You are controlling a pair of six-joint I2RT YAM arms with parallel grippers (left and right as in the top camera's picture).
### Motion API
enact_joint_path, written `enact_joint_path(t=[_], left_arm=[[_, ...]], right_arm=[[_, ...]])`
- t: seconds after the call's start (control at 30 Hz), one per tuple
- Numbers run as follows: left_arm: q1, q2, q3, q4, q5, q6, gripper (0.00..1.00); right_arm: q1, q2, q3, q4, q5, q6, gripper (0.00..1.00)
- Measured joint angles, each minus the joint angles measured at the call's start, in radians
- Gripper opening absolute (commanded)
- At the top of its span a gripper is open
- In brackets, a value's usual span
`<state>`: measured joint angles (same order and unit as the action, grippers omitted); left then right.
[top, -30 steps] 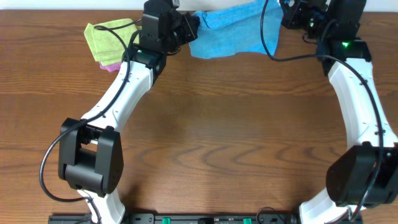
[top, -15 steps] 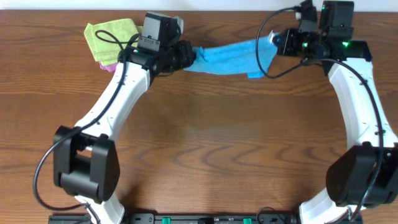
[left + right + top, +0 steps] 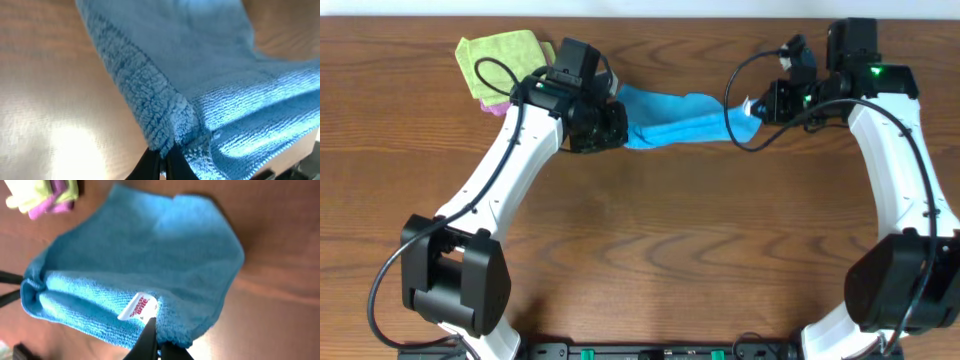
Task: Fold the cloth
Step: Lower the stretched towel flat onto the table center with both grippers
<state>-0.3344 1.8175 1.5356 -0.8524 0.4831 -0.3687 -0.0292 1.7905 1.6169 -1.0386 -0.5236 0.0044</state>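
The sky-blue cloth (image 3: pixel 675 115) hangs stretched between my two grippers above the far part of the table. My left gripper (image 3: pixel 620 128) is shut on its left corner, seen close in the left wrist view (image 3: pixel 161 155). My right gripper (image 3: pixel 752 107) is shut on the right corner beside the white tag (image 3: pixel 139 306), seen in the right wrist view (image 3: pixel 156 342). The cloth's near edge is drawn fairly straight between the grippers, with a doubled layer (image 3: pixel 200 75) under it.
A lime-green folded cloth (image 3: pixel 500 60) lies on a pink-purple folded cloth (image 3: pixel 492 104) at the far left corner; both also show in the right wrist view (image 3: pixel 42 197). The wooden table (image 3: pixel 670 240) spreads in front of the arms.
Both grippers have carried the cloth from the far table edge toward the front. The cloth has gone from hanging to trailing out behind its taut, held edge.
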Motion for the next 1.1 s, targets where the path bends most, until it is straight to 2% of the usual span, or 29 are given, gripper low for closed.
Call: enact_joint_path(t=[0.27,0.43,0.73,1.1], left_arm=[[-0.011,0.000,-0.019,-0.122,-0.001,0.034,0.06],[-0.025,-0.005,-0.104,-0.122,-0.003,0.037,0.06],[-0.058,-0.071,-0.373,-0.048,0.039,0.016,0.06],[-0.113,-0.171,-0.530,-0.025,0.042,-0.003,0.06]], right_arm=[[0.000,-0.006,-0.032,-0.127,-0.035,-0.090,0.02],[0.006,-0.066,-0.225,-0.078,-0.040,-0.118,0.02],[0.016,-0.186,-0.527,0.001,-0.045,-0.126,0.02],[0.016,-0.310,-0.705,0.006,-0.046,-0.055,0.02]])
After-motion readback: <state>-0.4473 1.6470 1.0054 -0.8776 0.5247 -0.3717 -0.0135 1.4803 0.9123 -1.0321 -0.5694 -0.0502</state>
